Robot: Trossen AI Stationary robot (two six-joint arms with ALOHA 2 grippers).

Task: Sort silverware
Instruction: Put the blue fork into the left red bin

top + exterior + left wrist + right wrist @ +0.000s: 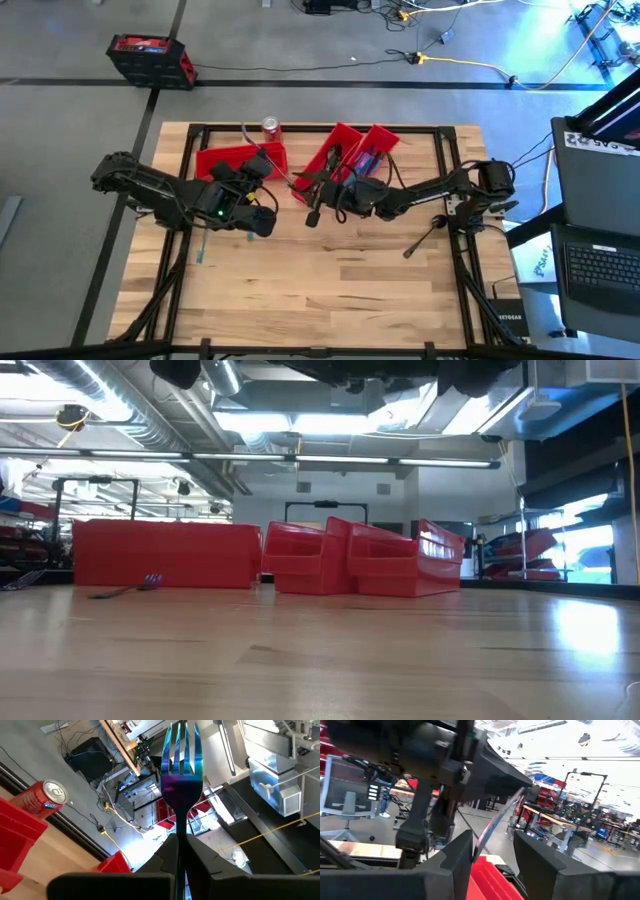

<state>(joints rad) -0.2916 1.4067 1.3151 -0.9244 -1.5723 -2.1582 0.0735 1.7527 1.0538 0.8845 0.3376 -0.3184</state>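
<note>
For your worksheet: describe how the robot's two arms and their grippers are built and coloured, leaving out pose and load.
Both arms are dark, near black, made of jointed tubular links. The left gripper has two broad, flat, matte black fingers on a blocky black base. The right gripper has similar angular black fingers. In the high view, a small green light glows on the left wrist and thin cables trail along the right arm.

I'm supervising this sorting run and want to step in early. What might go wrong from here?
1. The left end effector pinches the fork by its neck; the fork may swivel or slip.
2. Both arms crowd together near the red bins; the right end effector may bump the left.
3. The soda can stands beside the left bin and might be knocked over.
</note>
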